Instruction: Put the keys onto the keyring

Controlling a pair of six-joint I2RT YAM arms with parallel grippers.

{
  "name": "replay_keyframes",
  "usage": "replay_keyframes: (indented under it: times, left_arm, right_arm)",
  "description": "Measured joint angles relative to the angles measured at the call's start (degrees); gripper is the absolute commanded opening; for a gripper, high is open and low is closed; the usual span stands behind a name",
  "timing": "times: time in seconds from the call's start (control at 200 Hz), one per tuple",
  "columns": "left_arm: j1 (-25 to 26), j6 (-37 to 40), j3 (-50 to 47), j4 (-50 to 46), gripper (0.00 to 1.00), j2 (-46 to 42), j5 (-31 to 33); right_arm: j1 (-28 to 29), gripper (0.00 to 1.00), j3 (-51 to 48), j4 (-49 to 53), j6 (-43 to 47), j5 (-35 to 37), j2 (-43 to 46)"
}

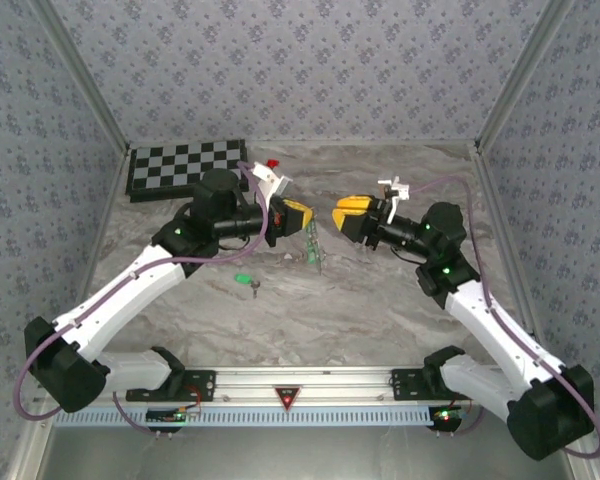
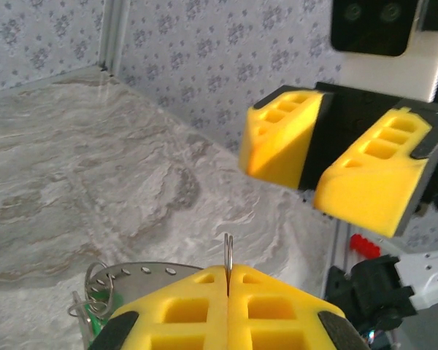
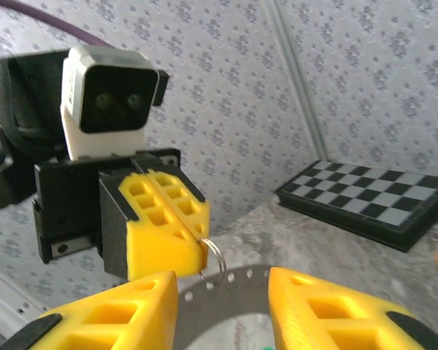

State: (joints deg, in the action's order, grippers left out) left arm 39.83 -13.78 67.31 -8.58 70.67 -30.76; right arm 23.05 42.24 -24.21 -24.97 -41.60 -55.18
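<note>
A single small silver key with a green rectangular plastic head [image 1: 243, 279] lies on the grey marbled table [image 1: 380, 310]. It is apart from the rest, below and to the left of the left claw [image 1: 306, 220].

That left claw is clenched tight, its yellow fingers [image 2: 197, 310] pressed together with no gap. They grasp the keyring [image 3: 230, 283], a large round flat grey-tan metal ring with small holes along its band. The grip is on a thin silver wire loop [image 3: 214, 257] that stands up between the fingertips. The ring hangs just below the claw's tip. Green-headed keys [image 2: 95, 325] dangle with small wire rings at its lower edge, clear of the table.

The right claw [image 1: 338, 214] faces the left one tip to tip, near it but apart. It is released, its jaws spread, and the ring's band shows through the gap between them.
</note>
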Motion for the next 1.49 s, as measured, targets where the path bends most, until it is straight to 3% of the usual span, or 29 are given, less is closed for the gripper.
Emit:
replay_keyframes:
  times: [0.32, 0.61, 1.074, 1.494]
  left_arm:
    - [0.4, 12.0, 8.1, -17.6, 0.0, 2.7, 6.6]
    - [2.3, 20.0, 12.5, -30.2, 0.0, 6.4, 10.1]
    - [2.6, 24.2, 12.6, -33.6, 0.0, 6.5, 5.9]
    - [2.6, 24.3, 12.6, -33.6, 0.0, 6.4, 4.8]
  right_arm:
    - [4.0, 0.42, 3.0, 18.4, 14.2, 7.3, 1.3]
    - [6.1, 0.38, 6.0, 22.4, 19.6, 6.6, -3.8]
    - [5.8, 0.33, 8.4, 21.4, 20.2, -5.9, -11.1]
    - [7.2, 0.29, 10.5, 21.2, 21.6, -8.0, -14.0]
